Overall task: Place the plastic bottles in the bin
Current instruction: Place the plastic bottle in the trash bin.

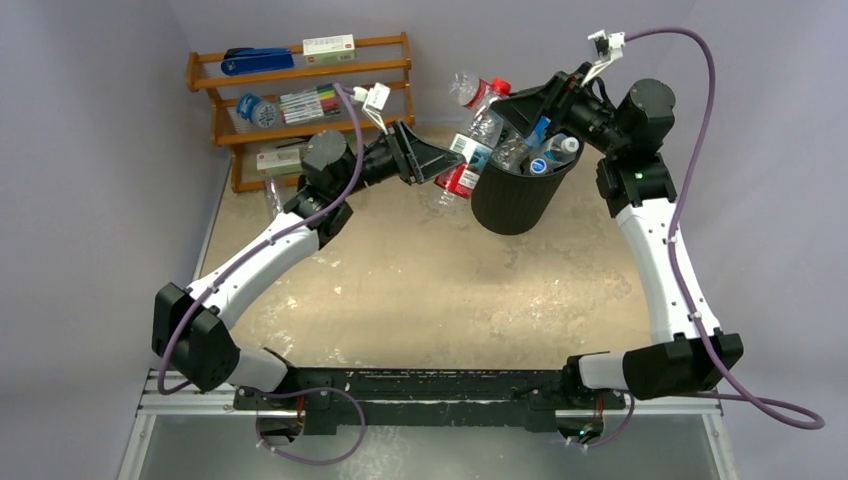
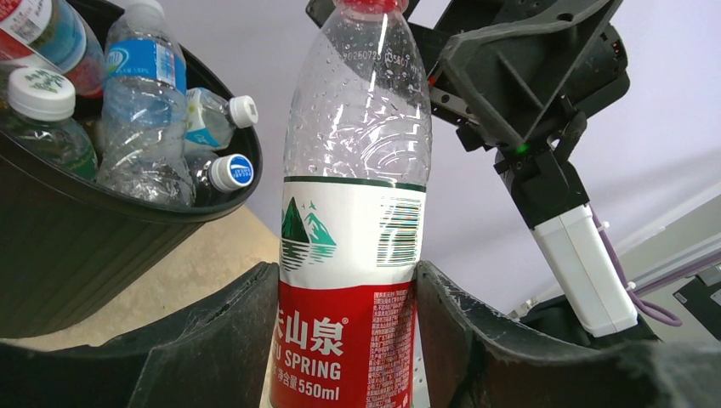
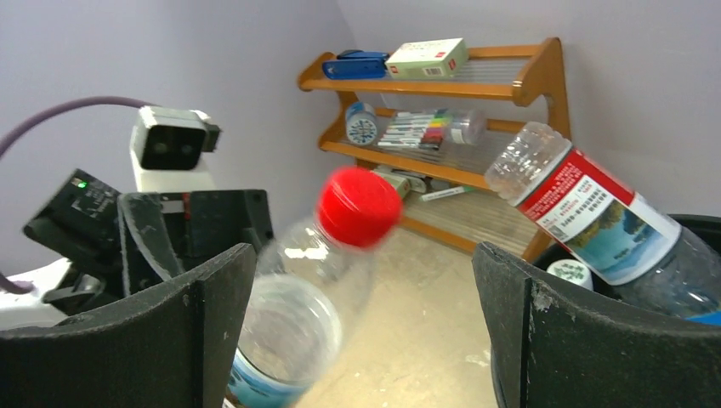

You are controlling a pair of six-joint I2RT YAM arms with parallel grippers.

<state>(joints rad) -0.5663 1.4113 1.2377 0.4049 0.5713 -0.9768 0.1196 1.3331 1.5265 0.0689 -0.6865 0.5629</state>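
Note:
A clear plastic bottle (image 2: 355,212) with a red-and-white label and a red cap stands upright between my left gripper's (image 2: 347,340) fingers, which are shut on its lower label. In the top view that bottle (image 1: 470,160) hangs just left of the black bin (image 1: 515,205), held by the left gripper (image 1: 452,165). The bin (image 2: 68,246) holds several bottles (image 2: 144,119). My right gripper (image 1: 520,115) hovers open over the bin's far rim. In the right wrist view a red-capped bottle (image 3: 323,272) shows blurred between the open right gripper's fingers, touching neither finger. Another labelled bottle (image 3: 587,204) leans out of the bin (image 3: 697,223).
A wooden three-tier shelf (image 1: 395,75) stands at the back left against the wall, carrying a blue stapler (image 1: 257,60), a box and marker pens (image 1: 310,103). The left arm's wrist sits close in front of the shelf. The two grippers are near each other at the bin.

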